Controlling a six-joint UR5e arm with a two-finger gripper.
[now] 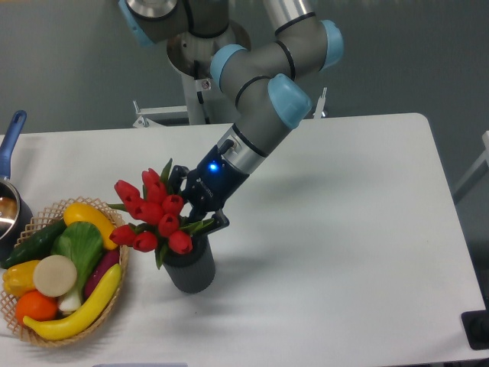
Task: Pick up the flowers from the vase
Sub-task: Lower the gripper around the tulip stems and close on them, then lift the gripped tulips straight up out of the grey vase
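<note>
Gripper closed on the tulip bunch just above the vase, left of centre frame.

The gripper (200,208) reaches down from the upper right with a blue light lit on its wrist; its dark fingers (216,222) are drawn in around the stems of the flowers (153,215), though the buds and leaves hide how tight the grip is. The red buds lean to the left, spreading wider than the vase (189,267), a dark grey ribbed cylinder standing on the white table (344,229); the stems' lower ends are still inside its mouth. Just left of the vase, the wicker basket (122,264) holds toy vegetables: a yellow banana, greens, an aubergine, an orange piece. At the far left edge sits a dark pot (9,210) with a blue handle.
</note>
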